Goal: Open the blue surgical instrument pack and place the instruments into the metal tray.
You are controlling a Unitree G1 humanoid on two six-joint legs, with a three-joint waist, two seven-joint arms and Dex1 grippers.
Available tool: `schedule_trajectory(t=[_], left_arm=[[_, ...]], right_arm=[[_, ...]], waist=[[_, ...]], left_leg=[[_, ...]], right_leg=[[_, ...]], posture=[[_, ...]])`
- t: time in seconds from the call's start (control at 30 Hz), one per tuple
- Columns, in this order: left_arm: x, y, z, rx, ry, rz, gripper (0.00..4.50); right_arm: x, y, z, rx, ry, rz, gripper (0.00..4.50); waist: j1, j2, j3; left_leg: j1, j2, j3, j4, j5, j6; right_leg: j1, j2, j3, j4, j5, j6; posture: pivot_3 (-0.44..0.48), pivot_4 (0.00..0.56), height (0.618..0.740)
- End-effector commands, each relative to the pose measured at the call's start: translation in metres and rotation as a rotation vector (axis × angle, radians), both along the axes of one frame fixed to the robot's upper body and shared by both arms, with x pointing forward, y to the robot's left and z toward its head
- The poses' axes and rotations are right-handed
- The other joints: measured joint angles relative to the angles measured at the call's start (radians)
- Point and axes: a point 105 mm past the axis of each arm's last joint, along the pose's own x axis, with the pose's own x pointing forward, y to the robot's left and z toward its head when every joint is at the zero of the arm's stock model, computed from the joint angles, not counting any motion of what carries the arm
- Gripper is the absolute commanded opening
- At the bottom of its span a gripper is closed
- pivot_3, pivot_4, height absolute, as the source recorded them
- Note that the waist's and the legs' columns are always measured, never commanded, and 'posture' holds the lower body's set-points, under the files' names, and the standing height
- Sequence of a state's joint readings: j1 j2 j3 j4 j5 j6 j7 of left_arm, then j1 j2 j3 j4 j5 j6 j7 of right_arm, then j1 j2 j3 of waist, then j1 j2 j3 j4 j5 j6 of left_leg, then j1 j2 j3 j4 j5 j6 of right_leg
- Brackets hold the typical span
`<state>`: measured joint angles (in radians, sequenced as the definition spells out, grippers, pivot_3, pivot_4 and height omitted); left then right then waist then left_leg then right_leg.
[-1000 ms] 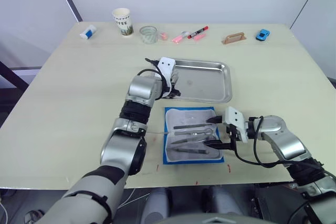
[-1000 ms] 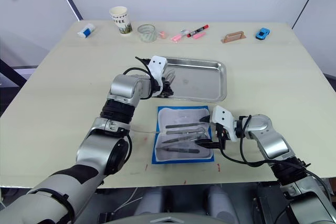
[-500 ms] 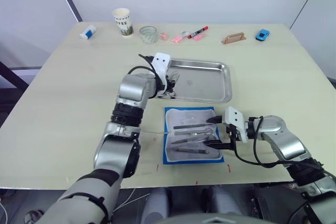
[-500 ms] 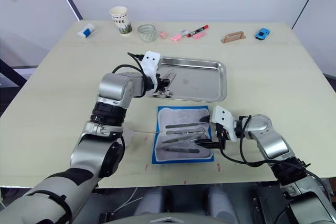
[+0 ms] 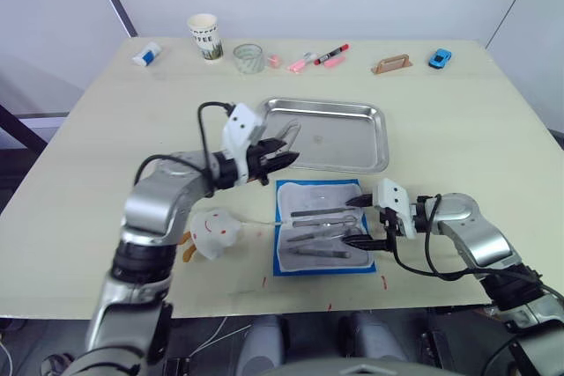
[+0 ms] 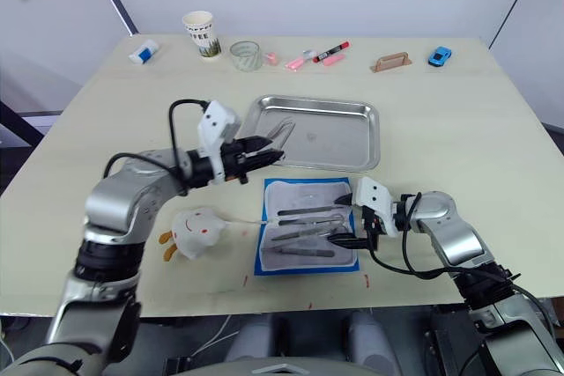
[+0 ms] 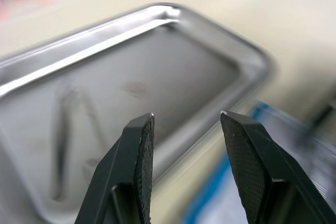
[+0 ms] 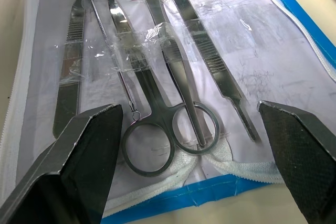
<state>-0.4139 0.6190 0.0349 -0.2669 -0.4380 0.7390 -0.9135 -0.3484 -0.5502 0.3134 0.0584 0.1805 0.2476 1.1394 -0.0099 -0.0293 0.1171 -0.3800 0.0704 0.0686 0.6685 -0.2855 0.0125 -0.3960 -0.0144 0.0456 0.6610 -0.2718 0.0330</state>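
- Right wrist view is the good one here: the blue surgical instrument pack (image 8: 299, 19) is lying open flat on the table, and the instruments (image 8: 168, 77) sit on its pale lining, with clear strips across them.
- What's in it: ring-handled scissors, a couple of tweezers, a thin probe and a flat handle.
- My right gripper (image 5: 359, 220) is spread wide at the pack's right edge, holding nothing.
- My left gripper (image 5: 284, 152) is empty too, fingers apart, just beside the near left corner of the metal tray (image 5: 381, 126).
- The tray already has two tools in its left end.
- So I'd say we're mid-transfer. Next move probably means pinching one tool free of those strips, which looks fiddly.
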Motion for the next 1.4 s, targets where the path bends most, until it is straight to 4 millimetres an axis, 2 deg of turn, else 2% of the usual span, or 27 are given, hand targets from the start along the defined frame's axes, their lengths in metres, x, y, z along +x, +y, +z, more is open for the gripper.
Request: schedule_trajectory(t=[0.03,0.1,0.2,0.23,0.43,0.57,0.77,0.93,1.07,1.17,1.37,1.4], left_arm=[[-0.017,0.005,0.021,-0.054,-0.092,-0.1,2.38],[-0.024,0.022,0.018,-0.095,-0.05,-0.097,2.98],[-0.035,0.045,0.013,-0.11,-0.019,-0.097,4.29],[-0.037,0.049,0.012,-0.114,-0.014,-0.098,4.46],[-0.058,0.088,-0.011,-0.041,0.059,-0.082,4.46],[-0.062,0.101,-0.021,0.017,0.077,-0.095,4.46],[-0.06,0.087,-0.024,0.064,0.064,-0.164,4.46],[-0.052,0.053,-0.028,0.131,0.0,-0.246,4.46],[-0.046,0.025,-0.03,0.109,0.026,-0.32,4.46],[-0.038,0.01,-0.04,0.135,0.039,-0.354,4.46],[-0.02,-0.006,-0.051,0.177,0.02,-0.385,4.46],[-0.019,-0.008,-0.052,0.179,0.021,-0.39,4.23]], right_arm=[[-0.008,-0.012,-0.033,-0.08,0.117,-0.043,4.5],[-0.009,-0.012,-0.033,-0.077,0.117,-0.042,4.5],[-0.009,-0.012,-0.033,-0.073,0.117,-0.04,4.5],[-0.009,-0.012,-0.033,-0.072,0.118,-0.04,4.5],[-0.008,-0.014,-0.032,-0.063,0.114,-0.05,4.5],[-0.008,-0.016,-0.032,-0.061,0.115,-0.055,4.5],[-0.009,-0.018,-0.032,-0.06,0.12,-0.055,4.5],[-0.008,-0.018,-0.031,-0.054,0.113,-0.068,4.5],[-0.006,-0.017,-0.03,-0.055,0.105,-0.073,4.5],[-0.005,-0.016,-0.029,-0.052,0.1,-0.076,4.5],[-0.005,-0.014,-0.029,-0.05,0.093,-0.082,4.5],[-0.005,-0.014,-0.029,-0.049,0.092,-0.083,4.5]], waist=[[0.004,-0.001,0.0],[0.001,-0.001,0.0],[-0.001,0.0,0.0],[-0.001,0.0,0.0],[0.002,0.0,0.0],[0.004,0.0,0.0],[0.009,0.001,0.001],[0.016,-0.001,0.0],[0.022,-0.002,-0.001],[0.019,-0.001,0.0],[0.022,-0.001,0.0],[0.022,-0.001,0.0]], left_leg=[[0.0,0.0,0.0,0.0,0.0,0.0],[0.0,0.0,0.0,0.0,-0.001,0.001],[0.0,0.0,0.0,0.0,-0.001,0.002],[0.0,0.001,0.0,0.0,-0.001,0.002],[0.0,0.001,0.0,0.0,-0.001,0.002],[0.0,0.001,0.001,0.0,-0.001,0.002],[0.0,0.001,0.001,0.0,-0.001,0.002],[0.0,0.001,0.002,0.0,-0.001,0.002],[0.0,0.0,0.002,0.0,-0.001,0.002],[0.0,0.001,0.002,0.0,-0.001,0.002],[0.0,0.001,0.002,0.0,-0.001,0.002],[0.0,0.001,0.002,0.0,-0.001,0.002]], right_leg=[[0.0,0.0,-0.001,0.0,0.0,0.0],[0.0,0.0,-0.001,0.0,0.0,0.0],[0.0,0.0,0.0,0.0,0.0,0.0],[0.0,0.0,0.0,0.0,0.0,-0.001],[0.0,-0.001,-0.002,0.0,-0.001,-0.001],[0.0,-0.001,-0.002,0.0,-0.001,-0.001],[0.0,-0.001,-0.002,0.0,-0.001,-0.001],[0.0,-0.001,-0.001,0.0,-0.001,-0.001],[0.0,0.0,-0.001,0.0,0.0,-0.001],[0.0,0.0,0.0,0.0,0.0,-0.001],[0.0,0.001,0.001,0.0,0.0,-0.001],[0.0,0.001,0.0,0.0,0.0,-0.001]], posture=[[0.0,0.15,0.74],[0.0,0.15,0.74],[0.0,0.15,0.74],[0.0,0.15,0.74],[0.0,0.15,0.74],[0.0,0.15,0.74],[0.0,0.15,0.74],[0.0,0.15,0.74],[0.0,0.15,0.74],[0.0,0.15,0.74],[0.0,0.15,0.74],[0.0,0.15,0.74]])
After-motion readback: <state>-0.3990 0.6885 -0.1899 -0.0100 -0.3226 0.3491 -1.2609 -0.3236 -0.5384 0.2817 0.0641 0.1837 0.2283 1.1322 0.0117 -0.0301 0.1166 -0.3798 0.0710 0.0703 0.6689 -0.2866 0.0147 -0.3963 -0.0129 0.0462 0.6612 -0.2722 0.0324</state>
